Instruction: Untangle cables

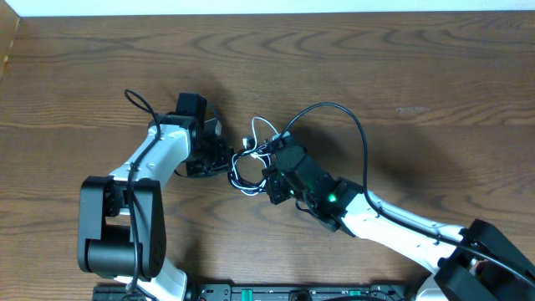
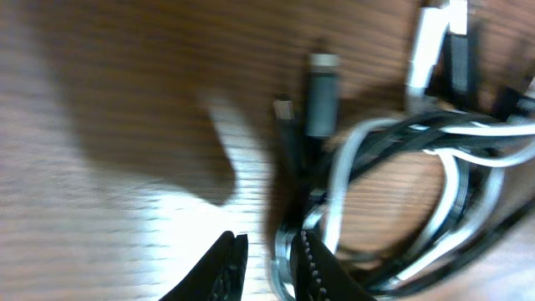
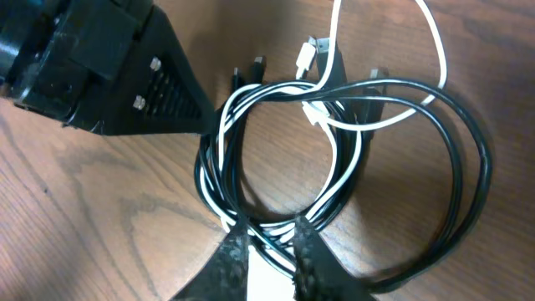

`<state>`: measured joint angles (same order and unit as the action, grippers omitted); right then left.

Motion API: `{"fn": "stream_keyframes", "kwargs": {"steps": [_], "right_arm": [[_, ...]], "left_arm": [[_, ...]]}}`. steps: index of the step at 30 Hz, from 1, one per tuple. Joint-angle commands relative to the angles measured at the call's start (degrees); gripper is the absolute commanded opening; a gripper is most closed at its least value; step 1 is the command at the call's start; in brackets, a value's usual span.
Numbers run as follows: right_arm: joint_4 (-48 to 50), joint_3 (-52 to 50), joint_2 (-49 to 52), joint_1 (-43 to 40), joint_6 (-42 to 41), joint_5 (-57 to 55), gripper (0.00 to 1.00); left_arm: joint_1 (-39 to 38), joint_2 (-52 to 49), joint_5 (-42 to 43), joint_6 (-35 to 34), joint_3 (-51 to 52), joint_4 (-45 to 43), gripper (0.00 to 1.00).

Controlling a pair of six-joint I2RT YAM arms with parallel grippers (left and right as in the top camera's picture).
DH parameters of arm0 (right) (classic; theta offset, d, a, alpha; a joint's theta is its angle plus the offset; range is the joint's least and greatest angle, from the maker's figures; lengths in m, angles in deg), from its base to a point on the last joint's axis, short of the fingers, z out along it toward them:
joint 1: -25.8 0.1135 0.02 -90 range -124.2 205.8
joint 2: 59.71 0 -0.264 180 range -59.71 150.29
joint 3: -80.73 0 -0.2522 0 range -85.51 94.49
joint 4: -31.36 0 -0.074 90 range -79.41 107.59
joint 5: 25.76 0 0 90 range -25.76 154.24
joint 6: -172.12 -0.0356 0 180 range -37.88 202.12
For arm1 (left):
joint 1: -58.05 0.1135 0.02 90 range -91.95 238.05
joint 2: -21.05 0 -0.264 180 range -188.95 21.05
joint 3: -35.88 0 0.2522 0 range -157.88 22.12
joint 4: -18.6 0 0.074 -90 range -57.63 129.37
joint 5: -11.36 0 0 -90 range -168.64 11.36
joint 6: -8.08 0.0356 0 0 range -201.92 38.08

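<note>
Overhead view: cables (image 1: 251, 159) bunched mid-counter (image 1: 418, 67), between left tool (image 1: 227, 160) and right tool (image 1: 266, 171). Right wrist view: jaws narrowly parted astride white and black strands. Left wrist view: blurred, likewise barely parted, so cannot tell whether either truly grips. Risks cinching the loops if pulled apart, or shedding strands from a loose hold. Shows plugs (image 2: 322, 92) clearly only up close, not overhead.

Two white-and-black robot arms (image 1: 159, 150) are standing at a wood-grain table (image 1: 435, 75), pointing to a robotics lab or test workstation
</note>
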<state>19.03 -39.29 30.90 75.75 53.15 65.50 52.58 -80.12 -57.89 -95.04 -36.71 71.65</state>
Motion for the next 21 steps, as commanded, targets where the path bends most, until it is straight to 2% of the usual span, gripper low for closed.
{"fn": "stream_keyframes", "kwargs": {"steps": [1,10,17,21], "right_arm": [[2.82,-0.04,1.73,0.37,0.46,-0.85,0.2],[11.47,-0.04,9.99,0.42,2.45,2.62,0.23],[11.13,-0.04,14.12,0.42,2.4,4.0,0.22],[6.99,-0.04,14.32,0.46,2.4,4.96,0.19]], "left_arm": [[-0.04,-0.31,-8.37,-4.66,0.48,1.09,0.24],[2.73,-0.31,-8.79,-6.64,0.48,2.27,0.24],[3.58,-0.31,-7.28,-7.76,0.48,2.45,0.24],[3.58,-0.31,-7.3,-7.74,0.48,2.43,0.24]]}}
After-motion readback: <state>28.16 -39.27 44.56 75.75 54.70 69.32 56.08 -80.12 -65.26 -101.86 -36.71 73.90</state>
